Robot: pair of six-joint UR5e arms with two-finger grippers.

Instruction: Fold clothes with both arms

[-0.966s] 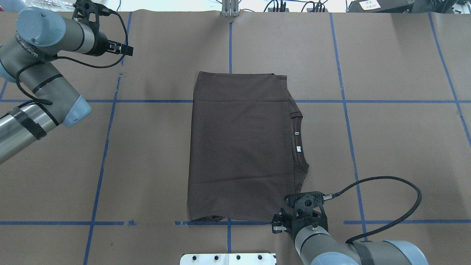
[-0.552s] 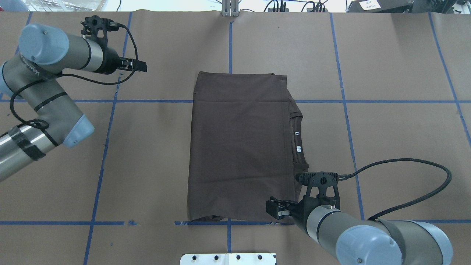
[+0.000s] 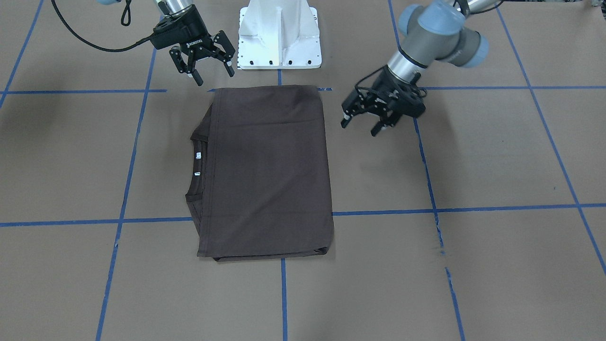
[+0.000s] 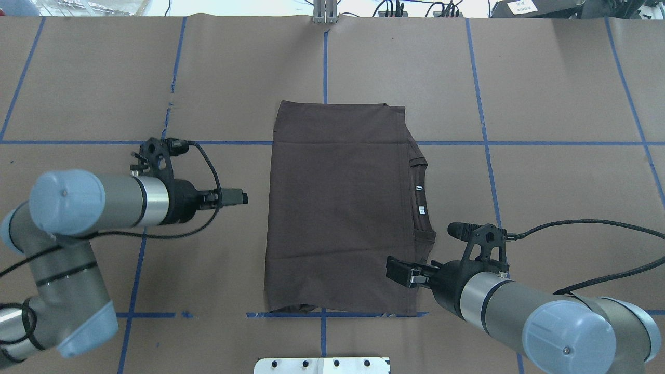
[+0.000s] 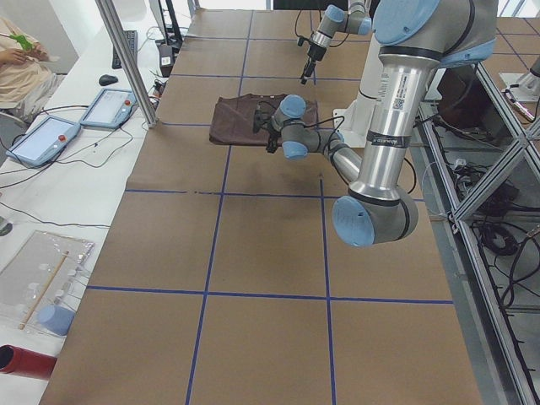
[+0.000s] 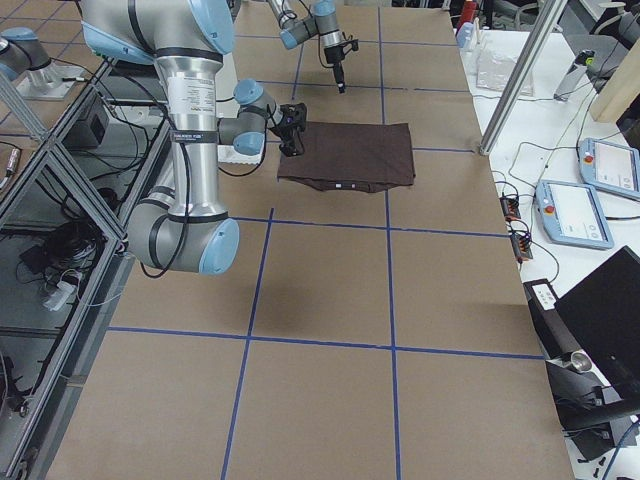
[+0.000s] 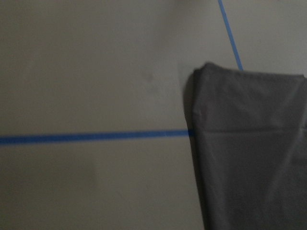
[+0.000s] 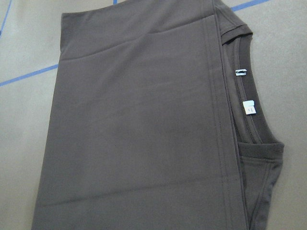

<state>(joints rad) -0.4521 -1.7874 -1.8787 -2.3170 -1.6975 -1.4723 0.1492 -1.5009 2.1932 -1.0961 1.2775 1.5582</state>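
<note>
The left gripper (image 3: 360, 128) has swung in from the far corner to hover just beside the folded T-shirt (image 4: 337, 208), fingers spread; the right gripper (image 3: 214, 77), also spread, hangs at the T-shirt's robot-side collar corner; the T-shirt lies flat on the table (image 4: 561, 208)

Dark brown T-shirt (image 4: 337, 208); blue-gridded brown table (image 4: 561, 208)

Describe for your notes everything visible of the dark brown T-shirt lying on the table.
The dark brown T-shirt of soft, matte knit fabric lies flat, folded into a neat rectangle on the brown paper table cover. Its ribbed collar with two small white tags peeks out along the robot's right edge. Nothing grips it.
</note>
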